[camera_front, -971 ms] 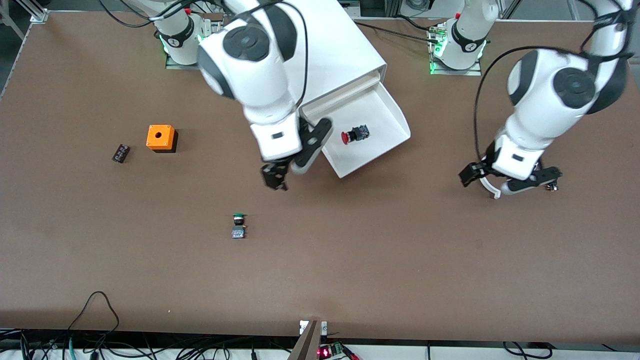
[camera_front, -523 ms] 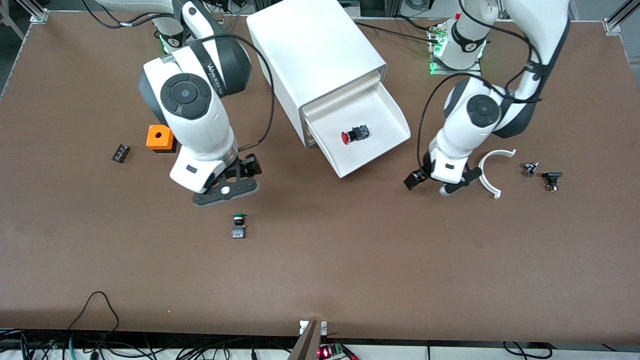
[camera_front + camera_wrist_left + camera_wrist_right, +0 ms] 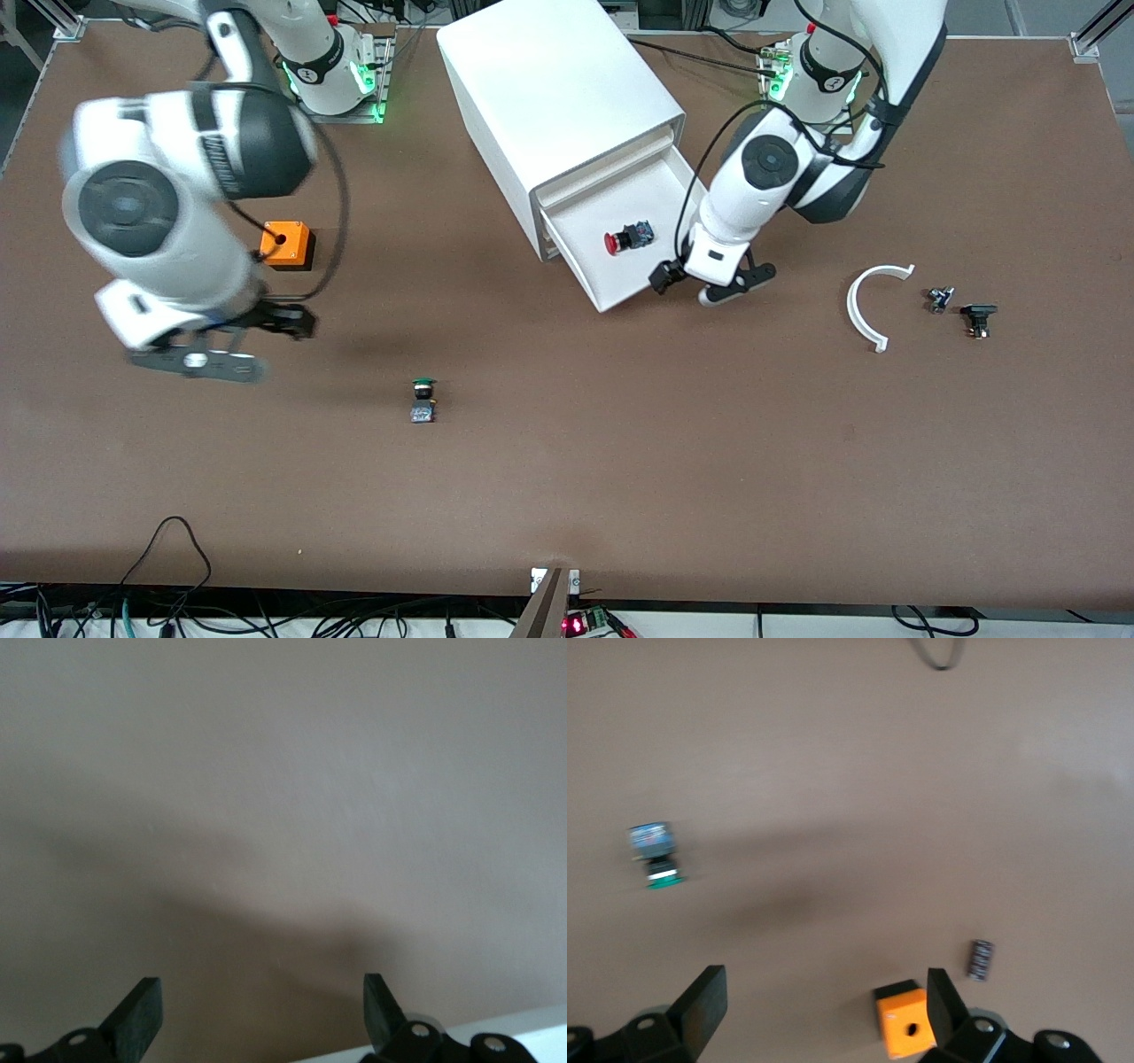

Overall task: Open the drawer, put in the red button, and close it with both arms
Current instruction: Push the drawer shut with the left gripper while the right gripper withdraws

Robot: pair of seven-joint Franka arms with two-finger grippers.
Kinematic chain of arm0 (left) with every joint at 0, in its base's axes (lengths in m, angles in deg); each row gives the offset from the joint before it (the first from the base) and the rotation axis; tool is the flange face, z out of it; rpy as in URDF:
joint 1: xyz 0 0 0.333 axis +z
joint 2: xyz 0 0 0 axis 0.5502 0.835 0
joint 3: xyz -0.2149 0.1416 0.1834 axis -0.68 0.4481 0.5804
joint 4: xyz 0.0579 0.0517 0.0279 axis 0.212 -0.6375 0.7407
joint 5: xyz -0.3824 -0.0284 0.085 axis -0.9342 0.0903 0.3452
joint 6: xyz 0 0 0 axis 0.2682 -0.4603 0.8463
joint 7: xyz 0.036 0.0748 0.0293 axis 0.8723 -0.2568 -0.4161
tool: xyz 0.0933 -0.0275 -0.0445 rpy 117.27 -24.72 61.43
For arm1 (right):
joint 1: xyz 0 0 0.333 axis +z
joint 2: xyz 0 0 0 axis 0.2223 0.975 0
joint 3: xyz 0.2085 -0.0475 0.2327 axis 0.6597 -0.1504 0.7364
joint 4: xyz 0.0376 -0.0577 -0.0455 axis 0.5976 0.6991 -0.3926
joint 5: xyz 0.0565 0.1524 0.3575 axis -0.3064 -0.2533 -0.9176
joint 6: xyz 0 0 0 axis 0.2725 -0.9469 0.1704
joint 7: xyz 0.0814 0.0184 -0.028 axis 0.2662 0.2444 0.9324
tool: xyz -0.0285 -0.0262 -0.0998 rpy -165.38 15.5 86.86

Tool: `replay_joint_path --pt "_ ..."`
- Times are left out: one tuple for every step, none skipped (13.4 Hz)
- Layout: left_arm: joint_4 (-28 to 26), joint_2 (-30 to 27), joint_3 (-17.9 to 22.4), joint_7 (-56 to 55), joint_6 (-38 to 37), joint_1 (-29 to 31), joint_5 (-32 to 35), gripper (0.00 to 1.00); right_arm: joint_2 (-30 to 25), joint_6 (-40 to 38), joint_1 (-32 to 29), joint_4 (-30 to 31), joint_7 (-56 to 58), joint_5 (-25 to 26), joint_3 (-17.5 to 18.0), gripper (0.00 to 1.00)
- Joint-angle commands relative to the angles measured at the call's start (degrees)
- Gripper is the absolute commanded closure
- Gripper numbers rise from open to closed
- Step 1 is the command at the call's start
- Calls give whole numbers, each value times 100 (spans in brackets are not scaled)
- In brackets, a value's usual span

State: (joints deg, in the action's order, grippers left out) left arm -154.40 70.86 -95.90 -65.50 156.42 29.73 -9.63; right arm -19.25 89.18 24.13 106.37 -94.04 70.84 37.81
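The white cabinet's (image 3: 567, 97) lowermost drawer (image 3: 666, 190) stands pulled out. The red button (image 3: 624, 239) lies on its side in the drawer. My left gripper (image 3: 702, 283) is open and empty, low over the table just beside the drawer's front corner toward the left arm's end. In the left wrist view my left gripper (image 3: 261, 997) shows only bare table between its fingers and a strip of white drawer rim (image 3: 505, 1028). My right gripper (image 3: 237, 341) is open and empty, up over the table near the orange box (image 3: 285, 244); it also shows in the right wrist view (image 3: 819, 992).
A green-capped button (image 3: 423, 399) lies on the table nearer to the front camera, also in the right wrist view (image 3: 656, 855). A small black part (image 3: 213, 271) lies beside the orange box. A white curved piece (image 3: 873, 306) and two small dark parts (image 3: 961, 308) lie toward the left arm's end.
My right arm has swung away from the drawer toward its own end of the table. My left gripper has moved from the white curved piece to the drawer's front corner.
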Motion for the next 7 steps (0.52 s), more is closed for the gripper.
replay_joint_path --pt "-249 -324 -433 -37 -217 40 78 0 -793 33 -599 920 1011 -273 -59 0" --pt "-249 -359 -573 -28 -340 40 78 0 -969 129 -723 1140 1303 -318 -163 0" --pt "-258 -385 -688 -28 -489 40 78 0 -1153 208 -759 1316 1663 -449 -347 0" --pt "-258 -394 -759 -28 -630 40 78 0 -1347 226 -768 1501 2127 -807 -523 0" --pt "-258 -394 -881 -28 -684 40 78 0 -1470 235 -760 1633 2323 -1168 -777 0" --pt "-267 -403 -1004 -28 -728 40 78 0 -1550 235 -768 1756 2343 -1215 -840 0" --pt "-275 -412 -1110 -28 -824 40 78 0 -1638 227 -768 1827 2404 -1215 -850 0"
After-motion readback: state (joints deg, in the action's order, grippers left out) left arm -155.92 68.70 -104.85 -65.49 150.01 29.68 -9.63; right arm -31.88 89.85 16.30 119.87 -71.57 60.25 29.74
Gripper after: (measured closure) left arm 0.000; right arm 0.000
